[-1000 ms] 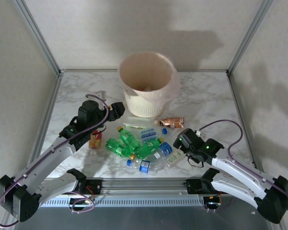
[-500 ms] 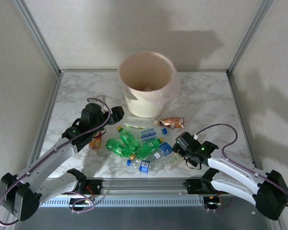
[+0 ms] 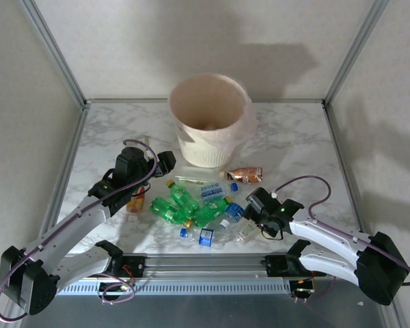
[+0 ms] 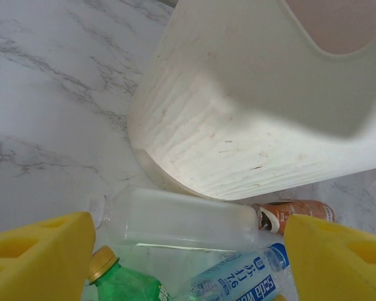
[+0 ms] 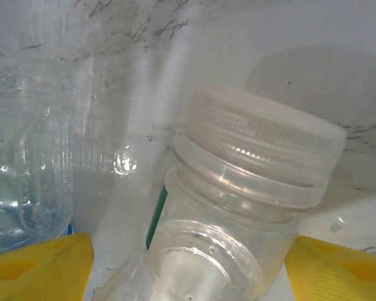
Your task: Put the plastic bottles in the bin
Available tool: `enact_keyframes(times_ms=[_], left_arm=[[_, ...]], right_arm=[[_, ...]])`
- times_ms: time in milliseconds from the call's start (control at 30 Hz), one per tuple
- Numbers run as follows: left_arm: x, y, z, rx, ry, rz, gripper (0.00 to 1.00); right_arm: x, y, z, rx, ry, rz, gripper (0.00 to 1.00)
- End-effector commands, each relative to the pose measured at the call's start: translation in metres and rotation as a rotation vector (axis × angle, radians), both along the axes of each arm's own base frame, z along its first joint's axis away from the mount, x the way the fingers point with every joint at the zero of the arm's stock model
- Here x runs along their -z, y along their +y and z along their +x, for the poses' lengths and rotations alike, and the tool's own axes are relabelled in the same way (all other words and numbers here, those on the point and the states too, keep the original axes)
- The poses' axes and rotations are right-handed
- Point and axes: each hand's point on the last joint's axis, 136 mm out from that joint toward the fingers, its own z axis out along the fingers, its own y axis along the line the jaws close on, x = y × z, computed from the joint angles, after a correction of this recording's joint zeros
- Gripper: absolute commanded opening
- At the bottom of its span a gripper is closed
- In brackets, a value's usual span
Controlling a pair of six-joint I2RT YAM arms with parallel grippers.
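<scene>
1. Well in front of the bin, at the right end of the pile, the right gripper (image 5: 188, 276) has its pads either side of a clear bottle (image 5: 238, 188) lying on the table (image 3: 294, 137). We cannot tell whether they are pressing it yet. The hold would sit up by the cap (image 5: 263, 150), where the plastic is round and slick. We judge the bottle could swing or squirt free on the lift.
2. A second clear bottle (image 5: 31, 144) lies just beside it. A nudge could send it rolling away from the bin, towards the table's near edge.
3. The pile (image 3: 198, 205) sits in front of the bin with its bottles touching and overlapping. Pulling one out may set the others rolling.
4. Closer to the bin, the left gripper (image 4: 188, 251) hangs with its jaws spread and nothing between them. A frosted bottle (image 4: 182, 219) lies below it, across the bin's foot. If the gripper comes down, a pad could land on the green bottle (image 4: 122, 282) or the blue-label bottle (image 4: 238, 279). It could also wedge the frosted one against the bin wall.
5. At the bin (image 4: 250, 125), a finger or bottle could snag the thin liner (image 3: 244, 126) draped over the rim. We would also watch for the two arms meeting there.
</scene>
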Motion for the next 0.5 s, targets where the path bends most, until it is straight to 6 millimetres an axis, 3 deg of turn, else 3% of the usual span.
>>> enact_keyframes(times_ms=[0, 200, 467], left_arm=[[0.000, 0.006, 0.003, -0.011, -0.009, 0.018, 0.79], [0.000, 0.008, 0.003, -0.015, -0.008, 0.010, 0.79], [0.004, 0.014, 0.003, -0.033, 0.006, 0.027, 0.78]], right_arm=[[0.001, -0.007, -0.004, 0.017, -0.001, -0.021, 0.77], [-0.009, -0.016, -0.004, 0.043, -0.022, -0.040, 0.69], [-0.052, -0.026, 0.006, 0.059, -0.111, -0.066, 0.68]])
